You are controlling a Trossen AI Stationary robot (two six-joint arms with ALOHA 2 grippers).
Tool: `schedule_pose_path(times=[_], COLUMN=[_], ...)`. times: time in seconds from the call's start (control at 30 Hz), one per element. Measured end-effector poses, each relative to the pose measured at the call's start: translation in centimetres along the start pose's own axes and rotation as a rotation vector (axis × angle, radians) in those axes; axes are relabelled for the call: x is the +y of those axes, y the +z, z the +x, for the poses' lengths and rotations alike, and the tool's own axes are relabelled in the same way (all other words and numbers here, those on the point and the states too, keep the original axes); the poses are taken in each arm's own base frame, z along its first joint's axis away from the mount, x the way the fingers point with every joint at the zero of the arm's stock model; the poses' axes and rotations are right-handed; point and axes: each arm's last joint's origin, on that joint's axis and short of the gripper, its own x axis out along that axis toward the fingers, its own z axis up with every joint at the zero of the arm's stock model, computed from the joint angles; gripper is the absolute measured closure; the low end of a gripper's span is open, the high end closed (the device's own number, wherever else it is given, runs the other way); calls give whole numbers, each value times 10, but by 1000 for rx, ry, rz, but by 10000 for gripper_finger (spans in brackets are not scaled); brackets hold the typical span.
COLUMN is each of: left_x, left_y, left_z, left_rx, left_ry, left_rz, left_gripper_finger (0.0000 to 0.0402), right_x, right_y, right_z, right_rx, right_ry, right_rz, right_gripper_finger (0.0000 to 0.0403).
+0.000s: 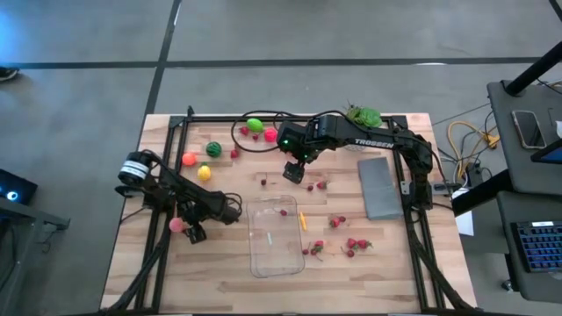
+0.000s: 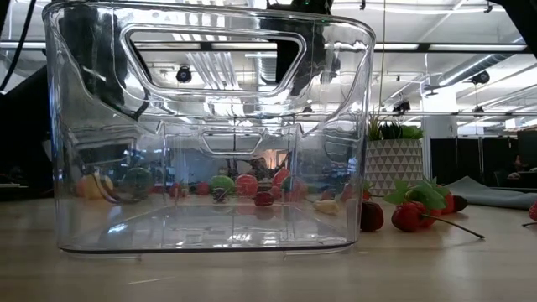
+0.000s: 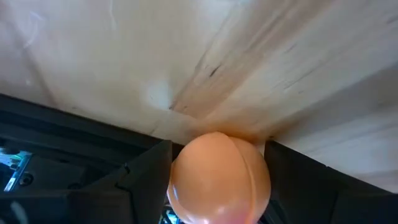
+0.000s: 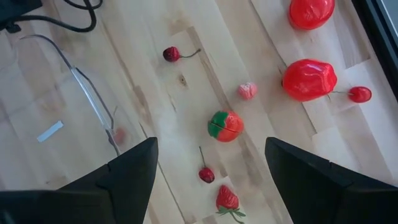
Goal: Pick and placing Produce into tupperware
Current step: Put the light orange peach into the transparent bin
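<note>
The left claw (image 1: pixel 186 226) pinches a round peach-orange fruit (image 3: pixel 219 177) low over the counter (image 1: pixel 211 272), ready to carry; the clear tupperware (image 1: pixel 277 235) sits at its three o'clock; the right claw (image 1: pixel 292 172), spread wide and empty, hovers above scattered red produce (image 4: pixel 225 125).

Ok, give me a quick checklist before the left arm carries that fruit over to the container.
1. Left gripper has its jaws closed on the peach-coloured fruit: ok.
2. Clear container upright, top open: ok.
3. Room inside the container: ok, almost empty.
4. Right gripper, jaws open and empty, clear of the container: ok, it sits behind it.
5. Fruit lifted off the table: cannot tell.
</note>
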Motion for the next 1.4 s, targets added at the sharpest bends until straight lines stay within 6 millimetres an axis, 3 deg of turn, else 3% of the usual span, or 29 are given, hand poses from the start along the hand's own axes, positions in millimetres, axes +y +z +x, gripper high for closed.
schedule_pose_path(times=[0.5,0.67,1.4], left_x=[-2,-1,-2], left_y=[0,0,-2], left_z=[-4,-4,-6], left_rx=[-39,-41,-17], left_ry=[-5,13,1], left_rz=[-80,-3,-69], left_gripper_finger=[162,162,162], right_x=[1,1,1], right_y=[2,3,3], right_z=[0,0,0], right_rx=[-25,-33,-35], right_ry=[5,7,6], right_rz=[-69,-88,-142], right_gripper_finger=[115,115,115])
